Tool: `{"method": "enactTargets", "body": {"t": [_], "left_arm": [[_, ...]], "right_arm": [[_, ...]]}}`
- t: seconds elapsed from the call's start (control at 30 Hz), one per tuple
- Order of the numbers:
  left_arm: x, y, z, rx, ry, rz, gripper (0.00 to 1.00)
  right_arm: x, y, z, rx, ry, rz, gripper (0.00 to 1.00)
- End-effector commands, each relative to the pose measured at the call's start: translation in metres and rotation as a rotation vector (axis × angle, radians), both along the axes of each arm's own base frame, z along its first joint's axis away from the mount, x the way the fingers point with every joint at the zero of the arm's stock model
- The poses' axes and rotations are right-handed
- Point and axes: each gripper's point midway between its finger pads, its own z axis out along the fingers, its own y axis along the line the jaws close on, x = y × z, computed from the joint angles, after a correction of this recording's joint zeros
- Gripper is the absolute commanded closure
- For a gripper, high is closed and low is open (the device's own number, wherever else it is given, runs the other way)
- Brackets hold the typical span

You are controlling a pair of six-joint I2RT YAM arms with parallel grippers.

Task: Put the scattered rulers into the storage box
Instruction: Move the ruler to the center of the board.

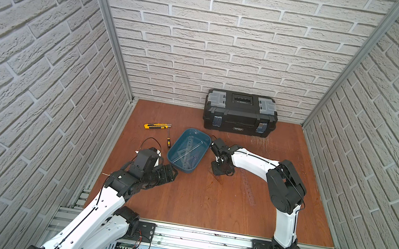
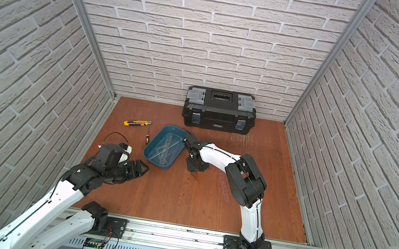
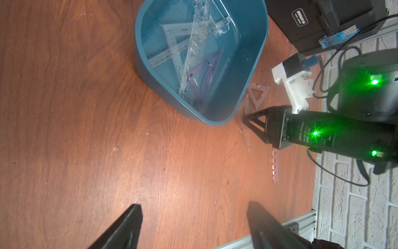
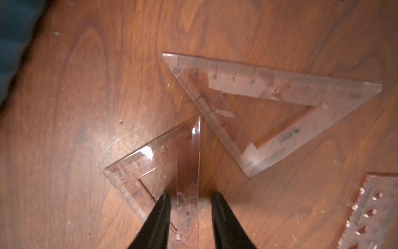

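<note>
Two robot arms reach over a reddish wooden table (image 1: 194,204) inside white brick-patterned walls. The right gripper (image 4: 189,196) points down at the table just beside the right side of the storage box (image 1: 182,168). Its jaws stand partly open and straddle one thin side of a small clear set square (image 4: 137,170). Slim gaps show on both sides of the strip, so the fingers (image 4: 159,215) are not clamped on it. The tip of that set square lies just beside a larger clear set square (image 4: 280,86), flat on the wood. A clear stencil ruler (image 4: 370,211) with a row of holes lies near them, apart from both. The left gripper (image 3: 193,207) hovers above the table at the box's near left corner, jaws spread wide, holding nothing. The teal box sits mid-table, and inside it lie a straight clear ruler (image 3: 189,41), a clear set square (image 3: 172,34), a holed clear strip (image 3: 193,58) and a purple-tinted set square (image 3: 206,71), overlapping one another. Left of the box lie a yellow utility knife (image 1: 156,126) and a small screwdriver (image 1: 168,140). A black toolbox (image 1: 240,112) stands against the back wall.
</note>
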Motion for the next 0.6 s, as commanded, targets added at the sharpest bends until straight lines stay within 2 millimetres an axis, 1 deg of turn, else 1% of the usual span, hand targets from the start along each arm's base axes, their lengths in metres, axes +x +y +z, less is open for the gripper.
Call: {"method": "enactTargets", "body": {"t": [0.0, 0.1, 0.17, 0.2, 0.3, 0.47, 0.57], "left_arm": [[0.004, -0.003, 0.002, -0.015, -0.027, -0.001, 0.18], [0.004, -0.005, 0.002, -0.021, -0.032, -0.009, 0.18], [0.005, -0.006, 0.002, -0.026, -0.031, -0.008, 0.18], [0.006, -0.007, 0.002, -0.027, -0.032, -0.011, 0.18], [0.007, -0.010, 0.001, -0.030, -0.033, -0.014, 0.18], [0.006, -0.019, 0.000, -0.022, -0.036, -0.032, 0.18], [0.003, -0.028, -0.007, -0.007, -0.028, -0.049, 0.18]], "right_arm": [[-0.015, -0.006, -0.011, -0.030, 0.019, 0.017, 0.65], [-0.030, -0.008, -0.018, -0.039, 0.035, 0.019, 0.65], [-0.040, -0.008, -0.014, -0.032, 0.027, 0.020, 0.65], [-0.045, -0.010, -0.016, -0.034, 0.030, 0.018, 0.65], [-0.067, -0.016, -0.023, -0.035, 0.045, 0.007, 0.65], [-0.112, -0.030, -0.033, -0.029, 0.066, -0.017, 0.65], [-0.140, -0.038, -0.036, -0.028, 0.077, -0.025, 0.65]]}}
